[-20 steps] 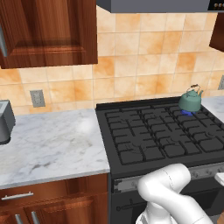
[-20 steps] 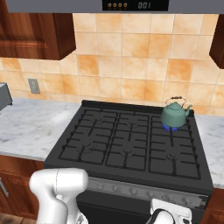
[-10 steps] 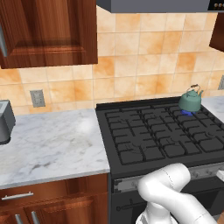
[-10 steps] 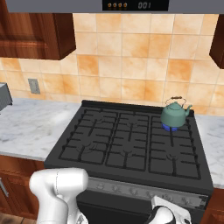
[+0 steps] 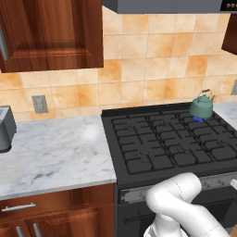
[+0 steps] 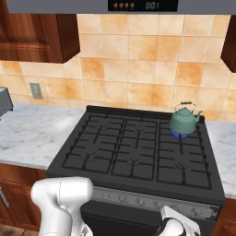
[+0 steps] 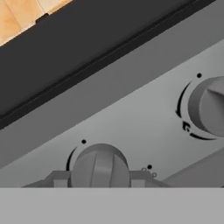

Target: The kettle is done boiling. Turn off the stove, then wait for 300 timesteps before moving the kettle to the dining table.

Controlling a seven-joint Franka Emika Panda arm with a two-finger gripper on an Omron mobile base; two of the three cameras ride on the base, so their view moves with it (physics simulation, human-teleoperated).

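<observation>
A kitchen with a marble table [image 5: 55, 152] and an orange tiled wall [image 6: 138, 64]; the black stove [image 6: 133, 152] stands in the middle of it. Nearest, at the front of the stove, the tool [image 7: 99, 177] is on the grey knob strip [image 7: 131, 118]. Its two fingers [image 7: 57, 178] lie against the two sides of a round knob [image 7: 99, 162], so the tool is pinching this knob. A second knob [image 7: 210, 107] is on the same strip, apart from the first one. The white arm [image 5: 180, 203] reaches down in front of the stove.

On top of the stove the black grates [image 5: 162, 143] cover all the burners. The kettle [image 6: 183, 122] stands upright on the back right burner, its spout turned to the right. A small blue flame [image 6: 179, 134] shows just under it.

Left of the stove, the table carries a grey appliance [image 5: 5, 129] at its far left end. Behind the stove the wall has a socket [image 5: 40, 104] to the left. Above are dark wood cabinets [image 5: 51, 32] and a hood [image 6: 138, 5] with a small display.
</observation>
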